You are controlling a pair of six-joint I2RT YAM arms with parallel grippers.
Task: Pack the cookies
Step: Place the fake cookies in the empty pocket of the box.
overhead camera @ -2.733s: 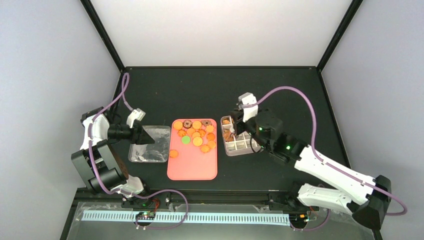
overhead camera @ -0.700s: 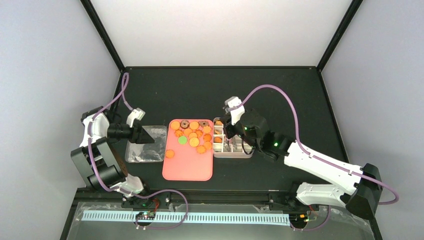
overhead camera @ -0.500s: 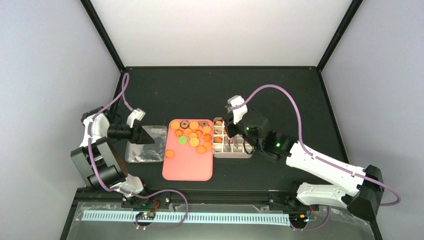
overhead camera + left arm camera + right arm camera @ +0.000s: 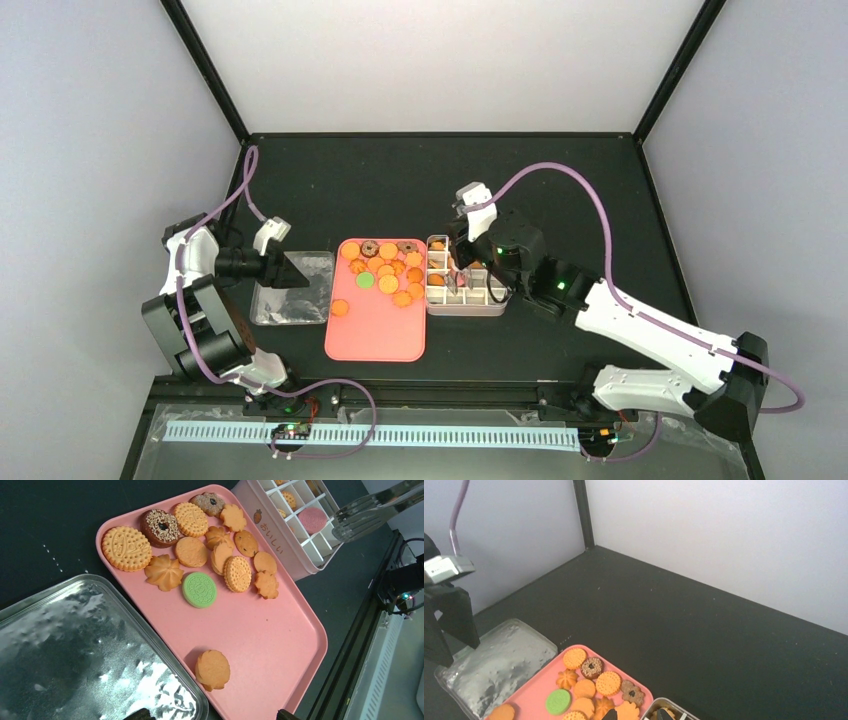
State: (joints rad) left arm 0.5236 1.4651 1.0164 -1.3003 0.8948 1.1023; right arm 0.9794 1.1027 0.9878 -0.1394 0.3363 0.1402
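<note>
The cookies (image 4: 385,265) lie bunched at the far end of the pink tray (image 4: 375,335), mostly orange rounds and flower shapes, with a brown ring, a green one (image 4: 199,589) and one orange cookie alone (image 4: 212,669) by the tray's left rim. More cookies, one pink (image 4: 312,519), sit in cells of the white gridded tin (image 4: 465,305), which touches the tray's right side. My right gripper (image 4: 462,275) hovers over the tin's left cells, jaws apart and empty (image 4: 636,715). My left gripper (image 4: 300,272) is open wide and empty (image 4: 210,716) over the silver lid.
A shiny silver lid (image 4: 295,300) lies flat left of the tray, touching its rim (image 4: 75,650). The black table's near edge rail runs close to the tray and tin (image 4: 380,630). Grey walls enclose the table.
</note>
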